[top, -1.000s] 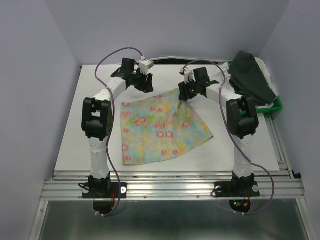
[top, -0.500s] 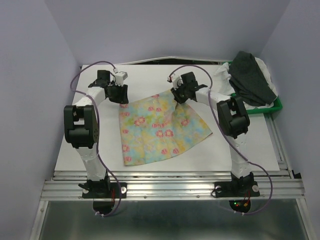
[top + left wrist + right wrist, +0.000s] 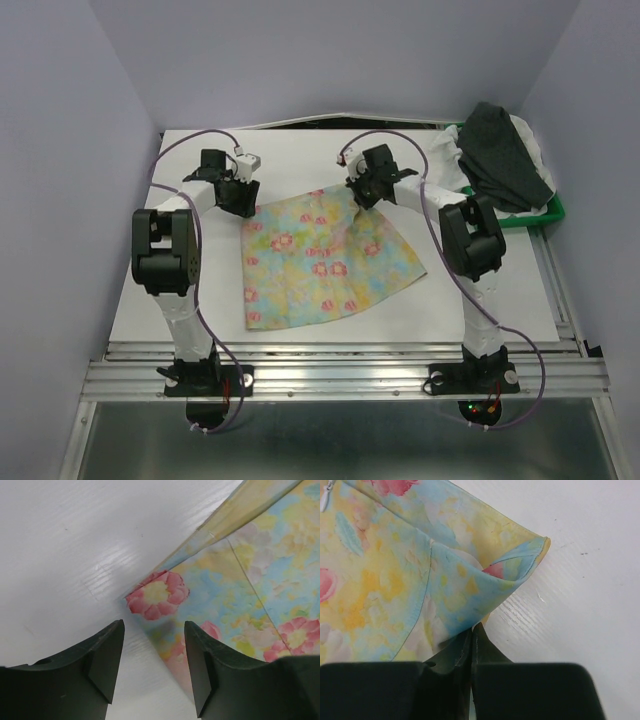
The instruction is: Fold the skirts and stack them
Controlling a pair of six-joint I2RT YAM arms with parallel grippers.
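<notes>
The yellow floral skirt (image 3: pixel 320 255) lies spread flat mid-table. My right gripper (image 3: pixel 362 196) is at its far right corner, and in the right wrist view it (image 3: pixel 472 628) is shut on the skirt's edge (image 3: pixel 395 570), with the corner puckered up just beyond the tips. My left gripper (image 3: pixel 240 198) is low at the far left corner. In the left wrist view it (image 3: pixel 154 630) is open, straddling the skirt's side edge just short of the corner (image 3: pixel 157 592), with nothing held. The dark charcoal skirt (image 3: pixel 500 155) lies on the white skirt (image 3: pixel 532 138) at the back right.
A green tray (image 3: pixel 553 212) under the piled skirts sits at the table's right edge. Purple cables loop from both wrists. The white table (image 3: pixel 180 290) ends at a metal rail in front, and lilac walls close in on three sides.
My right gripper has shut on the skirt's far right corner. My left gripper swung left and then came down to the far left corner, opening slightly.
</notes>
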